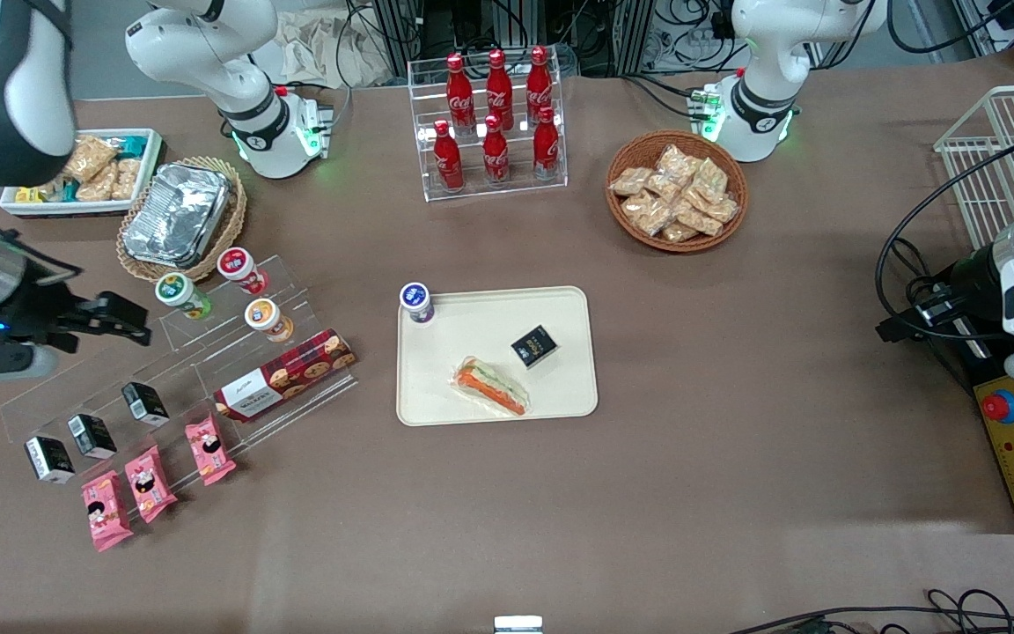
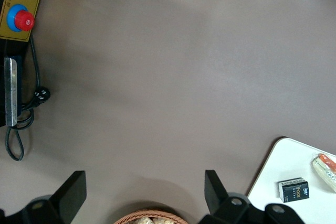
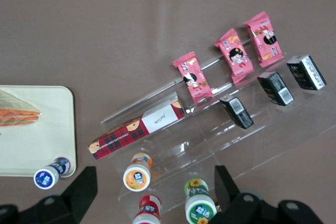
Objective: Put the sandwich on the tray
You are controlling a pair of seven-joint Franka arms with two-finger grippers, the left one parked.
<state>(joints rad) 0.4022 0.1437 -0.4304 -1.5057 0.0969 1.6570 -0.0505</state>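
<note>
The sandwich (image 1: pixel 491 386), a clear-wrapped wedge with orange, white and green layers, lies flat on the cream-beige tray (image 1: pixel 560 387), in the part nearer the front camera. It also shows in the right wrist view (image 3: pixel 18 115) on the tray (image 3: pixel 37 145), and in the left wrist view (image 2: pixel 326 169) on the tray (image 2: pixel 291 163). My right gripper (image 1: pixel 133 321) is open and empty. It hangs above the clear acrylic stand toward the working arm's end of the table, well away from the tray. In its wrist view the gripper (image 3: pixel 155 174) has small cups below its spread fingers.
A small black box (image 1: pixel 534 345) lies on the tray and a blue-lidded cup (image 1: pixel 416 302) stands at its corner. The acrylic stand (image 1: pixel 172 370) holds cups, a red cookie box (image 1: pixel 285 374), black boxes and pink packets. A cola rack (image 1: pixel 495 123) and snack basket (image 1: pixel 676 191) stand farther back.
</note>
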